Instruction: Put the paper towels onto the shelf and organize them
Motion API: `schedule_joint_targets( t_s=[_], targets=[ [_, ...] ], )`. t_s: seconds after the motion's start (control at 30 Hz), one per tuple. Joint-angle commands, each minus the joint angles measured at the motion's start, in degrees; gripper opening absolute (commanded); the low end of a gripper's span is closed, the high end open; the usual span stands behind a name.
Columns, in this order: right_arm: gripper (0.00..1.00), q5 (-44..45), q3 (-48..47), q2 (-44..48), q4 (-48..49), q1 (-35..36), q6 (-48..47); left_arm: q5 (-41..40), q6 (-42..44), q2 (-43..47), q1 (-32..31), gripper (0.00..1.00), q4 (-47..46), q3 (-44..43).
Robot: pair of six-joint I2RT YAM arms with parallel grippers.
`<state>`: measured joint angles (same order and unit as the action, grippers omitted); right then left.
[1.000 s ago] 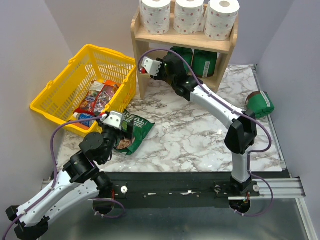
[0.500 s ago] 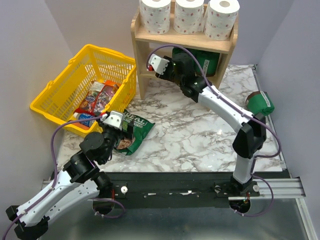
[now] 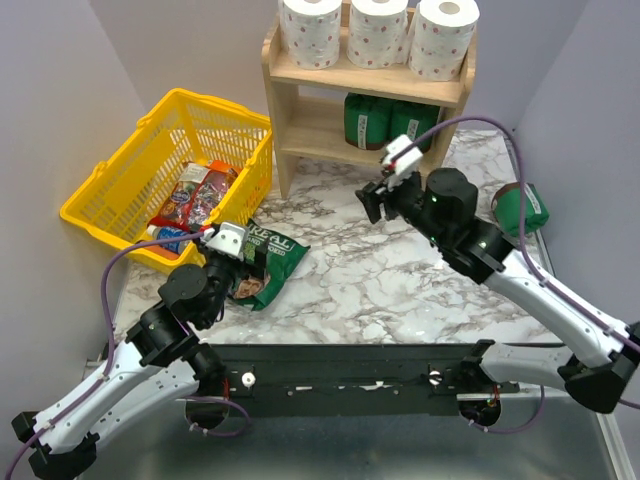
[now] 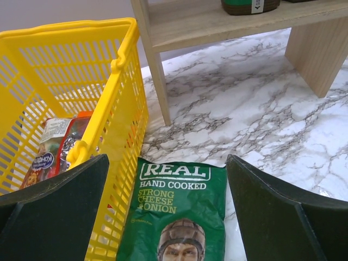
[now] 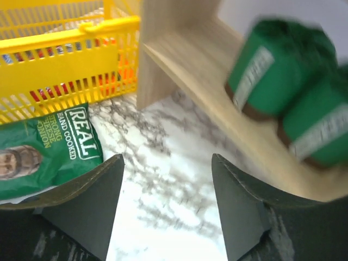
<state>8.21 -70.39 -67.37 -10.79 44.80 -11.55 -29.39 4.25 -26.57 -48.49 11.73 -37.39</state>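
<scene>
Three paper towels stand upright in a row on the top tier of the wooden shelf (image 3: 368,83): left roll (image 3: 310,30), middle roll (image 3: 378,30), right roll (image 3: 443,38). No gripper touches them. My right gripper (image 3: 372,203) hangs open over the marble in front of the shelf's lower tier, with nothing between its fingers (image 5: 167,163). My left gripper (image 3: 243,268) stands wide open and empty high over a green crisp bag (image 4: 166,163). The shelf's lower board (image 5: 201,76) and leg (image 4: 157,81) show in the wrist views.
A yellow basket (image 3: 105,180) with snack packs sits at the left, against the shelf's leg. The green crisp bag (image 3: 270,258) lies beside it. Two dark green wrapped packages (image 3: 385,120) stand on the lower tier; another (image 3: 520,208) lies on the table at the right.
My right arm has pulled back from the shelf's lower tier toward the right and near side, and its jaws have opened. The left arm has not moved.
</scene>
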Motion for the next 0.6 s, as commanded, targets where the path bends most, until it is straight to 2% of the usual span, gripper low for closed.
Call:
schedule_joint_targets(
  t_s=[0.0,0.1,0.2,0.3,0.33,0.4,0.43,0.47,0.5,0.53,0.57],
  targets=[
    [0.78,17.5,6.3,5.8,-5.9,-0.1,14.8,2.3,-1.3,0.1,0.1,0.99,-0.7,-1.2],
    [0.83,24.3,8.2,9.0,-8.1,-0.6,13.1,2.5,-1.4,0.6,0.0,0.99,-0.7,-1.1],
    [0.84,23.5,10.7,12.3,-9.9,-6.2,15.1,1.6,-1.4,1.1,0.1,0.99,-0.6,-0.9],
    [0.87,18.0,14.0,15.1,-10.0,-17.6,21.5,1.0,-1.4,1.0,0.1,0.99,-0.7,-0.8],
    [0.88,16.9,15.0,15.5,-10.0,-23.8,23.0,0.9,-1.4,1.1,0.1,0.99,-0.7,-0.8],
    [0.92,14.4,17.0,15.0,-9.3,-29.8,26.1,1.1,-1.2,0.6,0.1,0.99,-0.7,-0.8],
    [0.93,13.2,17.6,14.6,-8.8,-35.6,26.8,1.2,-1.3,0.5,0.1,0.99,-0.7,-0.8],
    [1.00,11.4,18.0,14.0,-8.2,-38.4,27.1,1.3,-1.3,0.4,0.1,0.99,-0.7,-0.7],
    [1.00,7.2,18.7,12.7,-7.2,-41.4,28.2,1.2,-1.3,0.0,0.0,0.99,-0.7,-0.7],
    [1.00,5.6,18.8,12.0,-6.9,-47.3,29.1,1.3,-1.4,-0.1,0.0,0.99,-0.7,-0.8],
    [1.00,4.2,18.8,11.2,-6.4,-49.6,29.8,1.3,-1.4,-0.3,0.0,0.99,-0.7,-0.8]
  ],
)
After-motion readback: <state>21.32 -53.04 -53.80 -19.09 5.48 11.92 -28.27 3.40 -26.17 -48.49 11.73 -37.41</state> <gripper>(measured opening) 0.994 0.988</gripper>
